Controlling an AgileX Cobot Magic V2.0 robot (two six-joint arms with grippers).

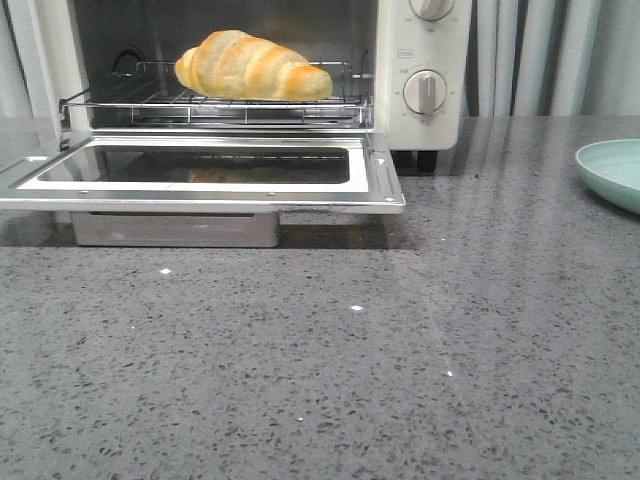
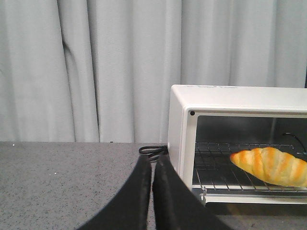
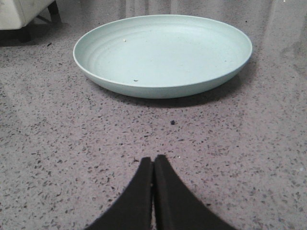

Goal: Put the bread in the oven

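The bread, a golden croissant-shaped roll, lies on the wire rack inside the cream-white oven, whose glass door hangs open and flat. In the left wrist view the bread rests on the rack at the far side of the oven. My left gripper is shut and empty, beside the oven's outer side wall. My right gripper is shut and empty, low over the counter in front of a plate. Neither gripper shows in the front view.
A pale green plate lies empty on the grey speckled counter, at the right edge in the front view. The oven's black cord coils behind its side. Grey curtains hang at the back.
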